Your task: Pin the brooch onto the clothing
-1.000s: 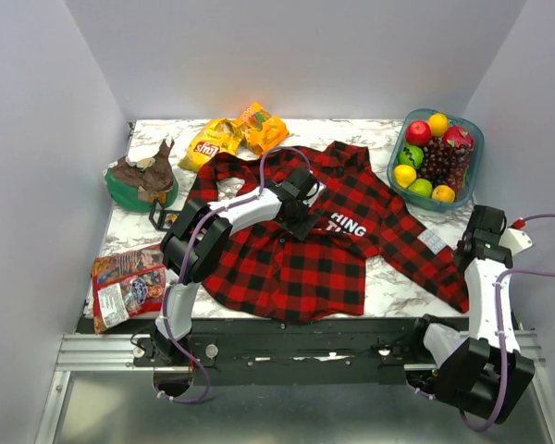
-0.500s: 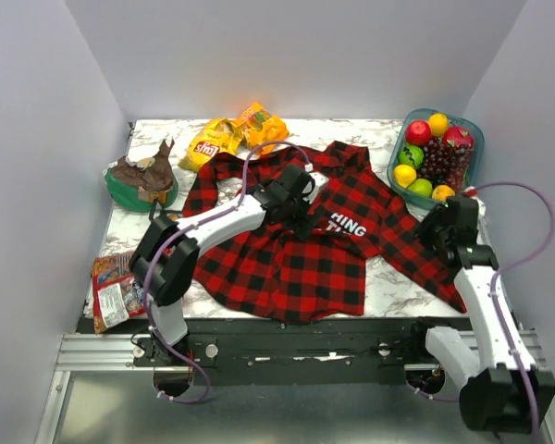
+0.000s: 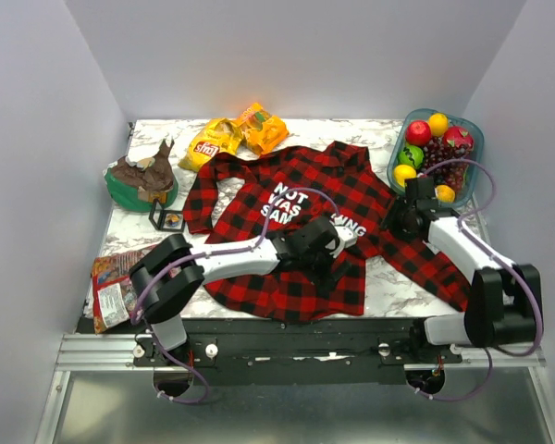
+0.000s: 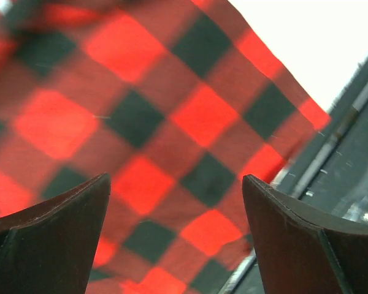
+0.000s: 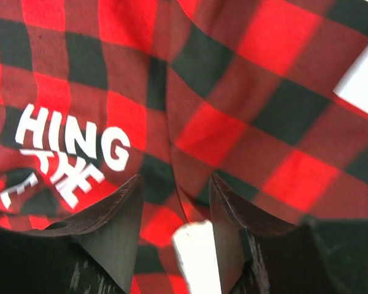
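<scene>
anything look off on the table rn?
Snack packet at the near-left corner seems to hang partly over the table edge. The plaid shirt lies rumpled, one sleeve trailing toward the near-right edge.

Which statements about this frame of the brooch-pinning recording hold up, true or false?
1. The left gripper is open, with nothing between its fingers. True.
2. The fruit bowl sits at the table's far left corner. False: it is at the far right corner.
3. White letters show on the shirt. True.
4. The right gripper is over the snack bags. False: it is over the shirt, close to some of its lettering.
</scene>
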Controlling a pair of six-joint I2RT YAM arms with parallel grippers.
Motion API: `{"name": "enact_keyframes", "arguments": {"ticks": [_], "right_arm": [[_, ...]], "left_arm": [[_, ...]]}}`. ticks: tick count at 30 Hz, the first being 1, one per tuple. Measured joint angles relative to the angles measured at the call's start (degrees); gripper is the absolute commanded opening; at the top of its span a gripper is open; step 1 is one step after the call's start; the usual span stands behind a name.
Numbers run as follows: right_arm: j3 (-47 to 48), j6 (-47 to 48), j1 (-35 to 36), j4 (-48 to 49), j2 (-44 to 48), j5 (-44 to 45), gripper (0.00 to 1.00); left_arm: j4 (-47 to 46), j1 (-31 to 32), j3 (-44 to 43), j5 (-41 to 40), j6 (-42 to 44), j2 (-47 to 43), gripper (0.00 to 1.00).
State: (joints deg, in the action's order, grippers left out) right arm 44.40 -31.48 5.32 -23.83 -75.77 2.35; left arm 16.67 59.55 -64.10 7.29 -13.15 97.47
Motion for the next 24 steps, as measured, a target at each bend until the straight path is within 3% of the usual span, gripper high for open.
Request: {"name": "enact_keyframes", "arguments": {"ticks": [9,19,24], "right_arm": [[11.47,-0.35,0.63,-1.4,-16.7,-0.11,0.55],[21.22,0.09,0.63,-7.21,-27.67,-0.07,0.55],[26.95,0.74,0.63,-10.19,-31.74,-0.07,0.56]], "left_arm": [[-8.61,2.21,1.66,6.08,-6.86,6.95,0.94],[-20.04,5.57,0.61,13.0,-11.8,11.54,0.93],[-21.42,7.37,-2.08,15.47,-11.98,14.16,0.93]]}}
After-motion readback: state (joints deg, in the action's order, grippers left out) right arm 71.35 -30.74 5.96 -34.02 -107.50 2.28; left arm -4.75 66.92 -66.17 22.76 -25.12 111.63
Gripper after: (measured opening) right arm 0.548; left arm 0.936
